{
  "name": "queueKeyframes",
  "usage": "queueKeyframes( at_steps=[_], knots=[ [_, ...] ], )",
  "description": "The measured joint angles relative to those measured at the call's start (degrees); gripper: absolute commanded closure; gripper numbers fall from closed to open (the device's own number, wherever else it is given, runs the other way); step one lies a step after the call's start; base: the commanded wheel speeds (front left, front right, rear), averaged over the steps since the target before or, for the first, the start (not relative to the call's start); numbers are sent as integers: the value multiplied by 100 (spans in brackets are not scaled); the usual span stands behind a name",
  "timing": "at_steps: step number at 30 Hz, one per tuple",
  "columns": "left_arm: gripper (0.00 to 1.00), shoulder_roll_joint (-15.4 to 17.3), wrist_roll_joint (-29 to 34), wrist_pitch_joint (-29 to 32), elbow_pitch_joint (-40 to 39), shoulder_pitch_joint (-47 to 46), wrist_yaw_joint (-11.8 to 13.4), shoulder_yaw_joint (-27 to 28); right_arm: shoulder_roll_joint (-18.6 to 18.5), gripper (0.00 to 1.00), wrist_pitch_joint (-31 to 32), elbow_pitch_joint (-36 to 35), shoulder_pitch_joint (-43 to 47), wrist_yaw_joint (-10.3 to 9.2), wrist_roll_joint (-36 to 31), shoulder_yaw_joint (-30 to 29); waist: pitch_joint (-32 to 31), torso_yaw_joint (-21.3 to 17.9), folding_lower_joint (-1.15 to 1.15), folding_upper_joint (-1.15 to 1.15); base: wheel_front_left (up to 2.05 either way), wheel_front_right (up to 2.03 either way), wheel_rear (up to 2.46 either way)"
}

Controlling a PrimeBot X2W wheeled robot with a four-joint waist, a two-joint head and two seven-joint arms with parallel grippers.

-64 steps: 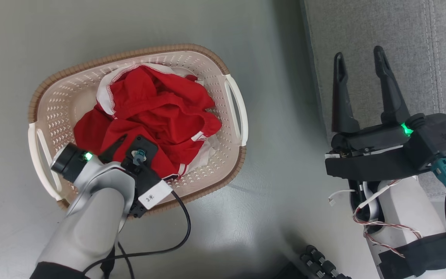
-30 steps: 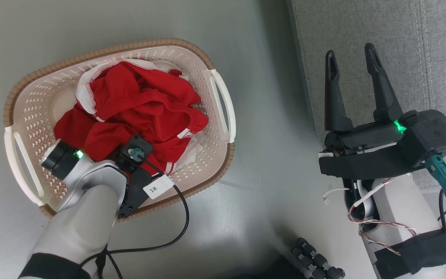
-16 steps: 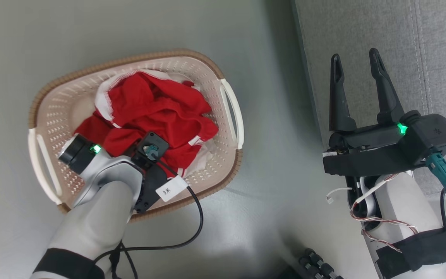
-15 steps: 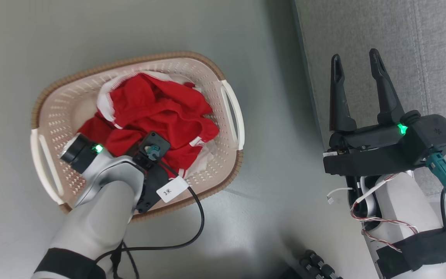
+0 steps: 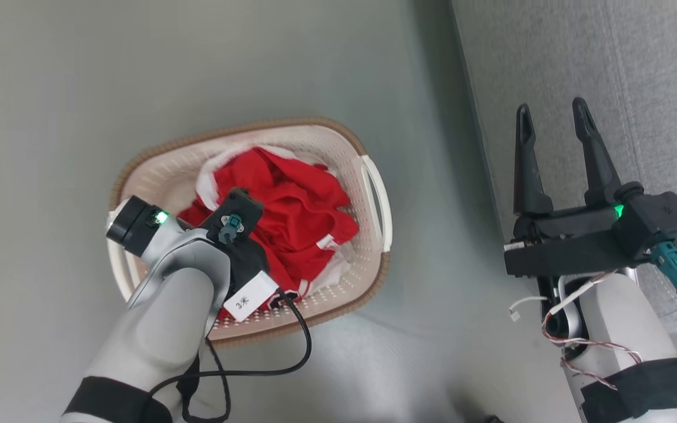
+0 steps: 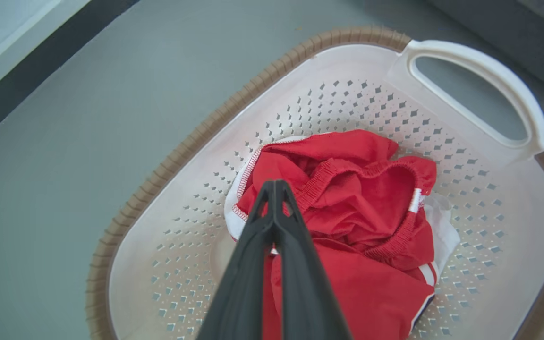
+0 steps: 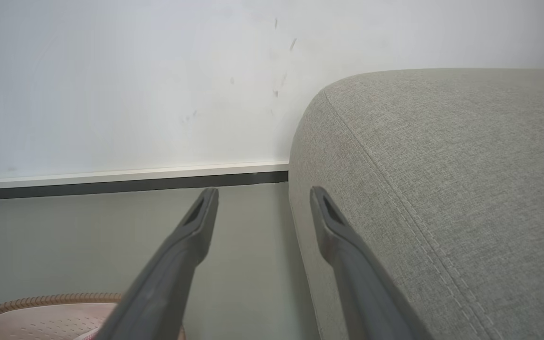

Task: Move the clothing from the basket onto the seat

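Head view: the whole picture has slid since half a second ago. The basket (image 5: pixel 315 125) now sits lower and looks smaller, so I read that as my camera rising, not the basket shifting on the floor (image 5: pixel 138 70). My left arm (image 5: pixel 162 317) looms larger against the basket and now hides part of its left handle, which showed before. The red clothes (image 5: pixel 303 217) are heaped in the basket, with none on the sofa (image 5: pixel 638 70). The right end effector (image 5: pixel 551 107) keeps its fingers spread over the sofa's edge, holding nothing.

Left wrist view: the left end effector (image 6: pixel 274 185) has its fingers pressed together, tips over the white-trimmed edge of the heap. I cannot tell whether a fold is caught between them, and nothing looks clearly lifted.

Right wrist view: the fingers are spread with bare floor between them. The sofa is just beside the right one, and a sliver of basket rim shows at the bottom left.

My judgement: the body is straightening for a first lift, but no garment has left the basket yet. Whether that grip took is what I need to confirm.
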Motion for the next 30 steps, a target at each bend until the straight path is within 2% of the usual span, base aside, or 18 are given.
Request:
queueKeyframes(
  at_steps=[4, 5, 6, 8, 9, 10, 18, 30],
  knots=[
    [100, -36, -147, -290, -98, 136, 1, 49, -19, 0, 0, 86, 98, 42, -10, -29, -244, 104, 0, 0, 0, 0, 0],
    [91, -38, -203, -372, -141, 177, 4, 69, -23, 0, 0, 98, 130, 42, -11, -38, -307, 128, 0, 0, 0, 0, 0],
    [75, -40, -287, -452, -177, 213, 7, 85, -24, 0, 0, 122, 166, 43, -14, -45, -373, 153, 0, 0, 0, 0, 0],
    [35, -37, -426, -609, -265, 265, 9, 104, -27, 0, 0, 154, 218, 47, -35, -48, -505, 200, 0, 0, 0, 0, 0],
    [20, -38, -514, -667, -359, 319, 10, 87, -29, 0, 0, 166, 242, 51, -37, -46, -574, 223, 0, 0, 0, 0, 0],
    [0, -41, -636, -690, -436, 371, 21, 62, -27, 0, 0, 181, 269, 68, -43, -43, -643, 243, 0, 0, 0, 0, 0],
    [0, -46, -1460, -838, -992, 903, 160, 24, -36, 0, 0, 370, 407, 145, -113, -24, -1239, 356, 0, 0, 0, 0, 0],
    [0, -45, -1858, -871, -1508, 1725, 286, 408, -120, 0, 0, 542, 909, 192, -162, -35, -2138, 493, 0, 0, 0, 0, 0]
  ],
)
